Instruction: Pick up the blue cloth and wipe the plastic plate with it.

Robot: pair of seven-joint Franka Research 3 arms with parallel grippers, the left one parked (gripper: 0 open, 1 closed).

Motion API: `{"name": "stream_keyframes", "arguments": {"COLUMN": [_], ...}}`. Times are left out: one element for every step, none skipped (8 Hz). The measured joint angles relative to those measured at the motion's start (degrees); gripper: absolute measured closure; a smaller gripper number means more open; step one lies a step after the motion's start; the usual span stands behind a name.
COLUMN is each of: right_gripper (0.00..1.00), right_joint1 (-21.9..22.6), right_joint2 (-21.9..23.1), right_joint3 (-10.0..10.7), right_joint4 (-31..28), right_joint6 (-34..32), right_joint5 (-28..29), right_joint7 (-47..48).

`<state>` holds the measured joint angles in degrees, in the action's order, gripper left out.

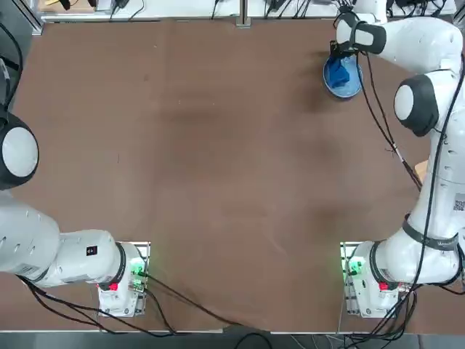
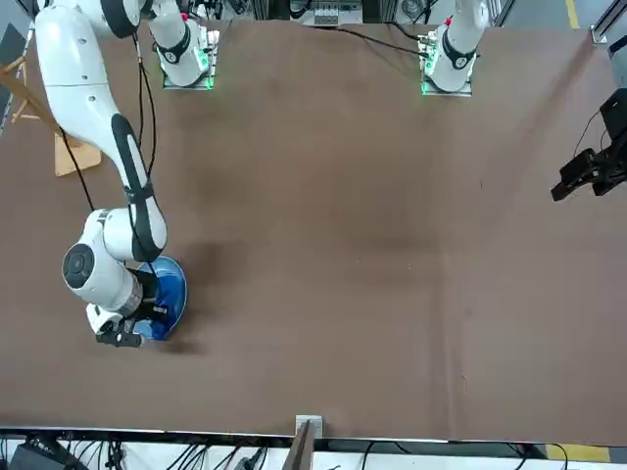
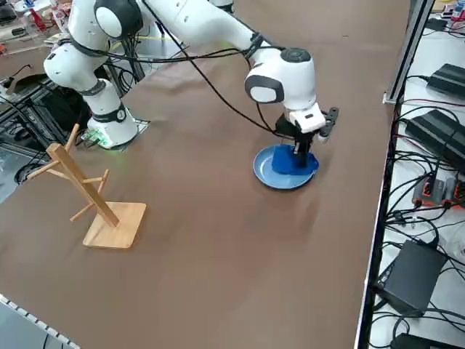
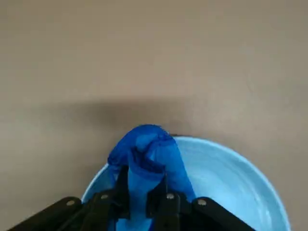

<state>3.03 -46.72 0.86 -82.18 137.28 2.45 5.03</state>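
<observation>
The blue cloth (image 4: 147, 159), bunched and deep royal-blue, rests on the glossy pale plastic plate (image 4: 231, 178) at the table's far right edge; right gripper (image 4: 144, 204) clamped on it; wooden rack (image 3: 91, 200) stands well apart.

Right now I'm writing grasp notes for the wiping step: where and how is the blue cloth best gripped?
By its bunched-up ridge, from above. The blue cloth is a soft lump with no edge lying flat, so a raised fold is likely the easiest hold. The right gripper is shut on such a fold, pointing down over the plastic plate, with the loose fabric below it to wipe with.
</observation>
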Motion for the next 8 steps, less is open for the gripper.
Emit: {"name": "stream_keyframes", "arguments": {"right_gripper": [0.91, 0.91, 0.91, 0.91, 0.91, 0.91, 0.91, 0.91], "right_joint1": [-1.0, -2.3, -3.5, -4.3, -4.6, -4.6, -4.5, -4.2], "right_joint2": [-0.1, -0.2, -0.2, -0.2, 0.0, 0.2, 0.4, 0.5], "right_joint3": [0.1, 0.1, 0.1, 0.1, 0.1, 0.1, 0.1, 0.0], "right_joint4": [0.2, 0.1, -0.1, -0.2, -0.1, 0.0, 0.0, 0.0], "right_joint6": [0.0, -0.5, -1.8, -3.7, -5.9, -8.2, -9.9, -10.7], "right_joint5": [0.0, -0.1, -0.1, -0.1, -0.1, -0.1, 0.1, 0.9], "right_joint7": [-1.4, -2.9, -4.4, -5.6, -5.8, -5.8, -5.5, -4.6]}}
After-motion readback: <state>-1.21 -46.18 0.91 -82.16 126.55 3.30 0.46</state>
